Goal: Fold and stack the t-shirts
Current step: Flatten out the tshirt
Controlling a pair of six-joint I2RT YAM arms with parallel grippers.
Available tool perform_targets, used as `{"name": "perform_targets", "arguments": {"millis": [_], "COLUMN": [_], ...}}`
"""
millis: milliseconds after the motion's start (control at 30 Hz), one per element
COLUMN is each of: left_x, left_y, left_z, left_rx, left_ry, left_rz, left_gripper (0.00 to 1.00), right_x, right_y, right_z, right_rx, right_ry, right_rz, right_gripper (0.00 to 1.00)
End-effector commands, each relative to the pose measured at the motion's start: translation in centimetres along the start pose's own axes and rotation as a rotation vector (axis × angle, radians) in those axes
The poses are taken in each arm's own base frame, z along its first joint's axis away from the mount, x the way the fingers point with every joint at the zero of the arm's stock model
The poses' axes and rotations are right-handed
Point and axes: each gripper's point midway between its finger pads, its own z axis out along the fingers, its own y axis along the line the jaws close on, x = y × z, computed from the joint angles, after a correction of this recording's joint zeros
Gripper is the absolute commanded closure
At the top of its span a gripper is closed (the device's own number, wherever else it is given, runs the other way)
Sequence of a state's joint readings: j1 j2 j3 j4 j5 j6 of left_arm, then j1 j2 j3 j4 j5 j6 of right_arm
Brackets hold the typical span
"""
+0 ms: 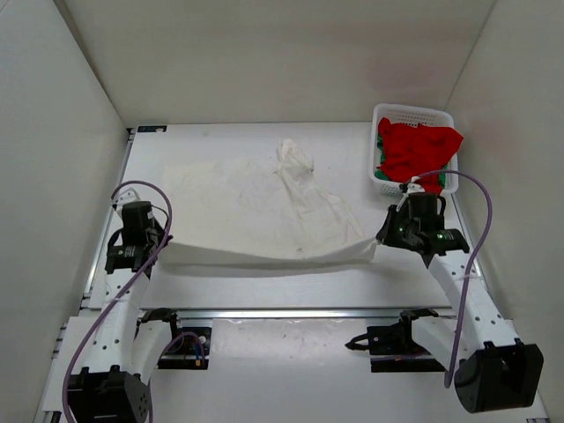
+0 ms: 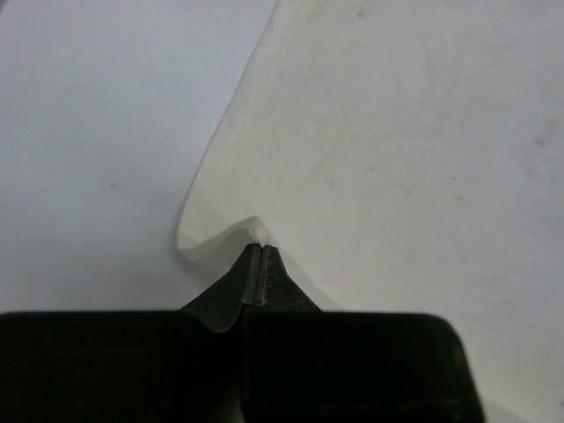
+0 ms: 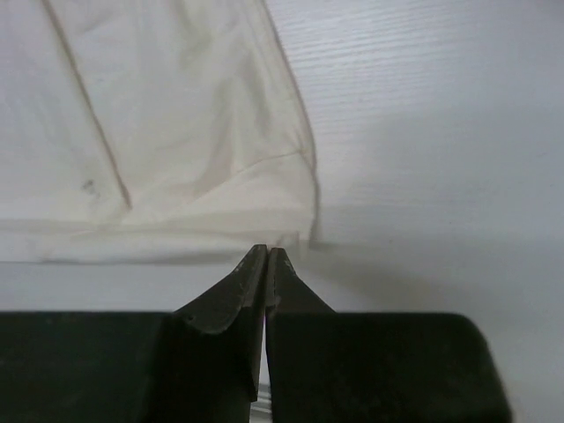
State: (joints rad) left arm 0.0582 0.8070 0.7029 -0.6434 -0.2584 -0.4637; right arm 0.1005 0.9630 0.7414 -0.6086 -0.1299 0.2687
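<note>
The off-white t-shirt [image 1: 264,211] lies spread across the middle of the table [image 1: 203,145], its near edge lifted off the surface and stretched in a sagging line between the two arms. The left hand [image 1: 165,241] is pinched tight on the near left corner, and the right hand [image 1: 381,240] is pinched tight on the near right corner. Both wrist views show only a sliver of cloth at the very tips, and on the right the bite looks thinnest, so that corner is the likeliest to slip out if the edge is pulled tauter or swung forward quickly. If one corner drops, the fold would land crooked or collapse into a heap. Uneven travel of the two arms would also skew the edge, and the slack middle could drag on the table and roll under itself. At the far side the cloth is bunched into a wrinkled ridge, which would be trapped inside any fold laid over it and leave a lumpy, lopsided rectangle. Further out, the red t-shirt [image 1: 414,148] sits piled on the green t-shirt [image 1: 384,167] in the basket [image 1: 414,111] at the far right corner, close to the right arm; a wide sweep on that side could nudge the basket or snag the red cloth hanging over its rim
</note>
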Motion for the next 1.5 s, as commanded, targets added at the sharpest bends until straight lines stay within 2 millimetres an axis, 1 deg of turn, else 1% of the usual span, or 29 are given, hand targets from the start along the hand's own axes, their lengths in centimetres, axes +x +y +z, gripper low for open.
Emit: {"name": "perform_targets", "arguments": {"millis": [0,133,233,333,400,433,500,533,600,633,667,733,800,833,867,900,933,1000,1033,1067,1100,1167,1233,1267,1300,1367,1400,1433,1467], "left_x": [1.8,1.1,0.5,-3.1,-10.0,-11.4,-18.2,-19.5,-24.8,-27.6,-28.5,-31.5,-32.9,-33.5,-34.2,-34.8,-35.1,-35.1,-34.7,-34.0,-33.9,-32.2,-30.8,-29.4,-29.1,-26.3,-25.9,-25.3,-25.0], "left_y": [0.2,-1.1,-2.3,-7.2,-11.3,-12.4,-16.5,-17.7,-19.0,-18.4,-18.0,-17.3,-16.7,-16.6,-16.4,-16.2,-16.6,-17.2,-17.1,-17.1,-16.9,-16.5,-16.0,-15.9,-15.5,-14.3,-14.4,-13.9,-14.9], "left_z": [-0.8,-1.9,-0.7,-1.0,-4.4,-4.8,-10.6,-11.0,-16.1,-18.3,-18.8,-22.3,-23.2,-23.8,-23.4,-23.2,-22.3,-19.5,-18.2,-16.7,-16.0,-12.5,-10.0,-8.0,-7.2,-2.5,-0.7,0.7,2.4], "left_rx": [0.018,0.086,0.124,0.314,0.429,0.436,0.587,0.628,0.751,0.776,0.764,0.756,0.721,0.718,0.702,0.687,0.680,0.670,0.648,0.629,0.620,0.590,0.544,0.516,0.498,0.411,0.391,0.365,0.363], "left_ry": [0.052,0.058,0.059,0.047,-0.079,-0.103,-0.238,-0.234,-0.342,-0.415,-0.433,-0.536,-0.584,-0.604,-0.613,-0.627,-0.620,-0.558,-0.536,-0.516,-0.513,-0.438,-0.394,-0.355,-0.354,-0.278,-0.263,-0.240,-0.205], "left_rz": [0.003,-0.025,-0.061,-0.154,-0.185,-0.182,-0.189,-0.197,-0.246,-0.262,-0.266,-0.248,-0.244,-0.241,-0.247,-0.249,-0.246,-0.246,-0.244,-0.238,-0.240,-0.240,-0.222,-0.209,-0.209,-0.204,-0.197,-0.201,-0.192], "left_gripper": [1.00,1.00,1.00,1.00,1.00,1.00,1.00,1.00,1.00,1.00,1.00,1.00,1.00,1.00,1.00,1.00,1.00,1.00,1.00,1.00,1.00,1.00,1.00,1.00,1.00,1.00,1.00,1.00,1.00], "right_x": [3.5,6.6,5.7,-0.5,-7.4,-9.6,-16.4,-18.4,-23.5,-25.1,-25.9,-27.1,-27.7,-25.1,-25.3,-26.0,-28.8,-28.8,-30.7,-30.2,-30.4,-32.1,-32.0,-31.3,-31.3,-31.7,-32.1,-33.4,-36.0], "right_y": [1.6,2.9,4.3,6.6,9.2,8.8,12.4,12.3,15.6,16.9,17.4,19.0,20.5,20.5,19.5,21.3,21.1,22.5,21.0,22.6,22.2,21.0,19.7,18.8,18.2,17.2,16.3,16.2,15.8], "right_z": [-1.5,-3.0,-3.7,-6.1,-9.7,-10.5,-16.6,-18.4,-25.4,-28.4,-29.1,-33.6,-39.9,-39.3,-42.1,-42.7,-42.4,-39.3,-36.4,-33.7,-30.6,-23.1,-16.5,-11.9,-10.3,-4.8,-3.2,-1.3,-0.1], "right_rx": [-0.086,-0.138,-0.220,-0.289,-0.287,-0.206,-0.188,-0.132,-0.153,-0.163,-0.144,-0.067,-0.100,0.037,-0.062,-0.021,-0.033,0.010,0.123,0.074,0.083,-0.043,-0.063,-0.097,-0.126,-0.122,-0.110,-0.105,-0.133], "right_ry": [0.098,0.140,0.045,-0.112,-0.241,-0.311,-0.540,-0.609,-0.768,-0.820,-0.838,-0.955,-1.120,-1.138,-1.206,-1.172,-1.209,-1.209,-1.211,-1.160,-1.079,-0.941,-0.795,-0.681,-0.639,-0.560,-0.531,-0.502,-0.522], "right_rz": [0.043,0.063,0.052,0.013,-0.078,-0.096,-0.191,-0.182,-0.221,-0.229,-0.245,-0.301,-0.096,-0.404,-0.261,-0.395,-0.213,-0.366,-0.341,-0.385,-0.442,-0.410,-0.398,-0.406,-0.378,-0.374,-0.369,-0.352,-0.318], "right_gripper": [1.00,1.00,1.00,1.00,1.00,1.00,1.00,1.00,1.00,1.00,1.00,1.00,1.00,1.00,1.00,1.00,1.00,1.00,1.00,1.00,1.00,0.99,1.00,1.00,1.00,1.00,1.00,1.00,1.00]}}
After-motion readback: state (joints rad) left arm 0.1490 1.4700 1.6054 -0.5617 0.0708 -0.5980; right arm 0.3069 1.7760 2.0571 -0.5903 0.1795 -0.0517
